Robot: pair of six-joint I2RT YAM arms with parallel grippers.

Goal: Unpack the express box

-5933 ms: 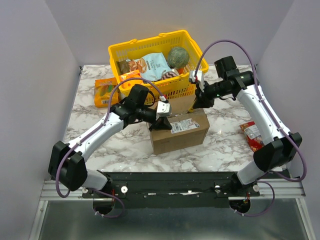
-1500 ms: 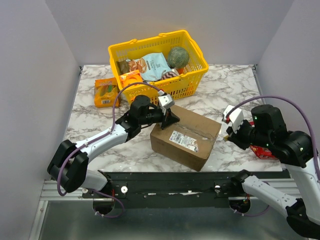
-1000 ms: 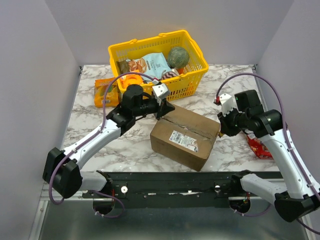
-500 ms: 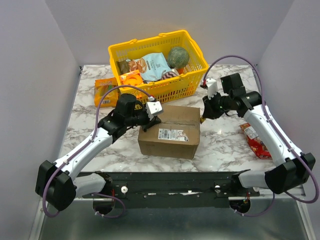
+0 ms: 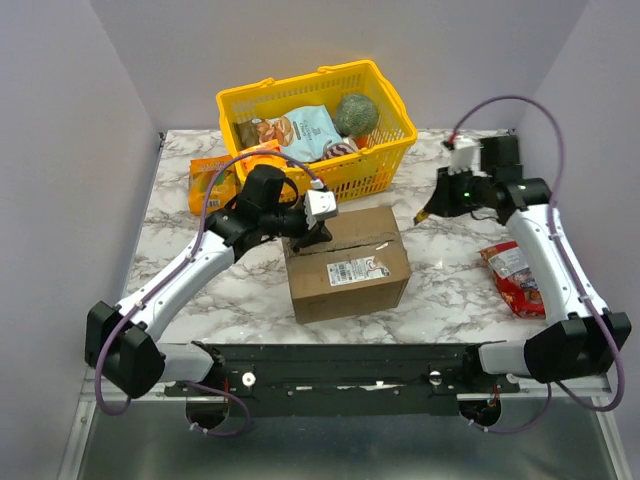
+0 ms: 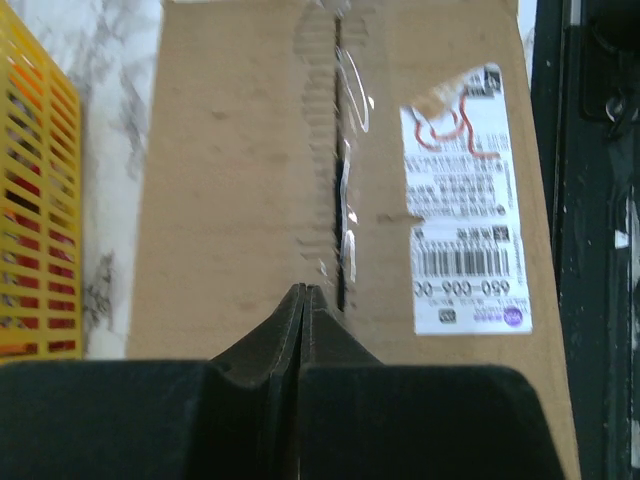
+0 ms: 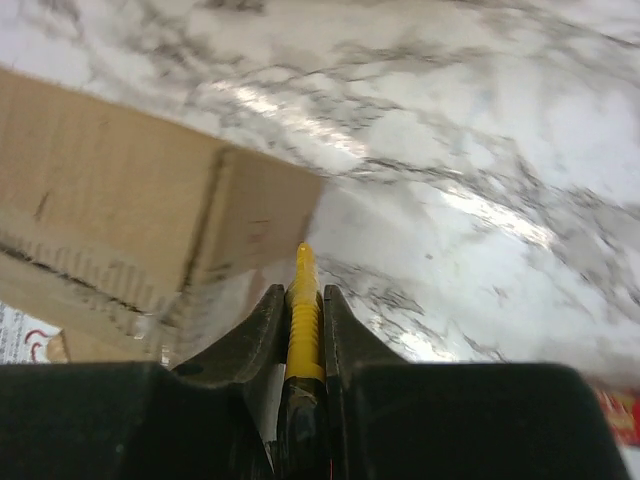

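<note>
Finding: the express box (image 5: 345,262) sits at the centre of the top view, on the marble table (image 7: 480,120), just in front of the yellow basket (image 5: 365,170). Its flaps are shut and the clear tape seam (image 6: 340,180) is already split beside the white label (image 6: 465,200).

Left gripper (image 6: 305,292): fingers pressed together with nothing between them, tips at the near end of the seam. Contact with the cardboard cannot be confirmed.

Right gripper (image 7: 300,300): clamped on a slim yellow tool (image 7: 303,262), tip forward. It is clear of the box, off its right-hand corner in the top view.

Assessment: the step is slitting any tape that still holds. The tool tip should enter the seam there and travel straight along it at shallow depth, so the contents are not scored. The left gripper should bear down on the lid away from the cutting line, so the box does not slide or turn.
</note>
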